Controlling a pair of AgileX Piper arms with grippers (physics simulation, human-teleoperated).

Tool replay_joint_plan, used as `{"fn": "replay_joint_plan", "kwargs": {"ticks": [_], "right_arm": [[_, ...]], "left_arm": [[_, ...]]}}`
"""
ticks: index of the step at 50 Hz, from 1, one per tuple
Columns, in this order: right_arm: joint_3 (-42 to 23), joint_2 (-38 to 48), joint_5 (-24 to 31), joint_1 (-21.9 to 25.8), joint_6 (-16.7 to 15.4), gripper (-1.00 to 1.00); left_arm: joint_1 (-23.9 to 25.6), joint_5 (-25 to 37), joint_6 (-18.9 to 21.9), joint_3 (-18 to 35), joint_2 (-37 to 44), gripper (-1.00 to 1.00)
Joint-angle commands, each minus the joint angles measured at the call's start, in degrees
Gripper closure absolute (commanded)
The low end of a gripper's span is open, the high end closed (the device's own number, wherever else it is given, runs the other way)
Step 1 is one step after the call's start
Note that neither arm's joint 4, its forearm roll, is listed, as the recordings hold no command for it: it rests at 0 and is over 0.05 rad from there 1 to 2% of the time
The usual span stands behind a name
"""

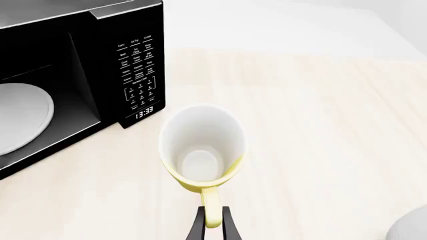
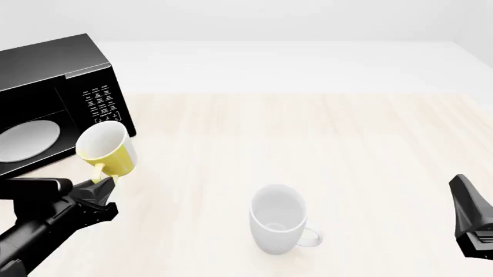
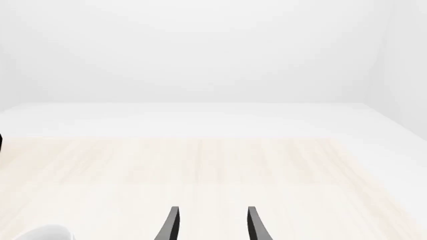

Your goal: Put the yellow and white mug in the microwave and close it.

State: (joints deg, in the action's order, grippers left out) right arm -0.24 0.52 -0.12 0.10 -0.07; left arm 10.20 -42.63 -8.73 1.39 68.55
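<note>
My left gripper (image 2: 101, 183) is shut on the handle of the yellow and white mug (image 2: 106, 150) and holds it in the air, tilted, just in front of the microwave (image 2: 58, 92). In the left wrist view the mug (image 1: 201, 150) shows its white inside, with the fingers (image 1: 199, 225) clamped on the yellow handle. The microwave (image 1: 73, 60) stands at the far left with its inside open to view and the white turntable plate (image 2: 29, 140) showing; its door is out of view. My right gripper (image 3: 211, 225) is open and empty, low at the right (image 2: 470, 216).
A larger all-white mug (image 2: 277, 219) stands upright on the table in the near middle, handle to the right; its edge shows in the right wrist view (image 3: 40, 234). The light wooden table (image 2: 347, 144) runs back to a white wall.
</note>
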Motion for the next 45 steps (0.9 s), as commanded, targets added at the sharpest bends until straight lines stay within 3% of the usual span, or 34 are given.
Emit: {"fn": "replay_joint_plan", "kwargs": {"ticks": [1,19,29,45], "right_arm": [[0.0,0.01,0.0,0.0,-0.01,-1.0],[0.0,0.03,0.0,0.01,-0.01,-1.0],[0.0,-0.01,0.0,0.0,0.0,-1.0],[0.0,0.01,0.0,0.0,0.0,-1.0]], "left_arm": [[-4.06,3.33,2.0,-0.61,-6.5,1.0],[-11.37,8.2,2.69,-0.58,-13.47,1.0],[-16.31,6.75,2.41,0.58,-11.31,1.0],[-19.27,3.88,1.44,4.02,-4.47,1.0]]}}
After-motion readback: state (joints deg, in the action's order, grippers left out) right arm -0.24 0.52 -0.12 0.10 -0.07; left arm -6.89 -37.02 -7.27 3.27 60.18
